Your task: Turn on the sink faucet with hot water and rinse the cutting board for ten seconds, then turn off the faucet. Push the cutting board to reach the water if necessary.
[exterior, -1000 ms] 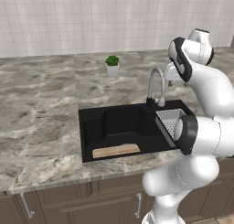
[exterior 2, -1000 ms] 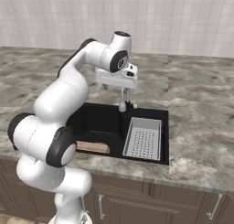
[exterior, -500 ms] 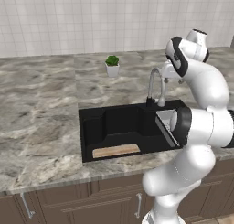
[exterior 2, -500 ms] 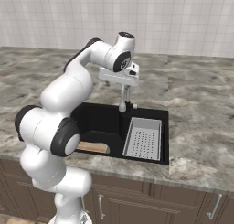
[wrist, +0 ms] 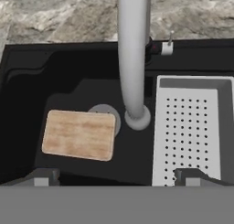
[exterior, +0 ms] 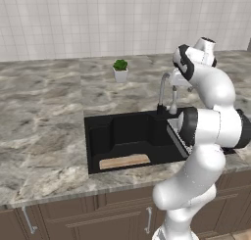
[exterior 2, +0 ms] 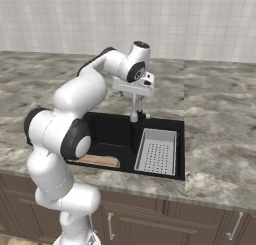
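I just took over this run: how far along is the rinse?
Nothing looks done: no stream falls from the faucet, and the cutting board lies dry in the sink, beside the spout's end. In hand: the gripper hovers above the faucet, jaws open. Left: hot water on, rinse, off.

Tan cutting board (wrist: pixel 78 134) lies flat in black sink (wrist: pixel 27 81), beside faucet (wrist: pixel 133 54).

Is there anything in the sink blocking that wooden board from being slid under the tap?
Nothing visible does. In the hand view the cutting board lies flat on the sink floor, its edge overlapping the round drain, and the faucet spout ends just beside it. The grey drainer tray sits on the spout's far side.
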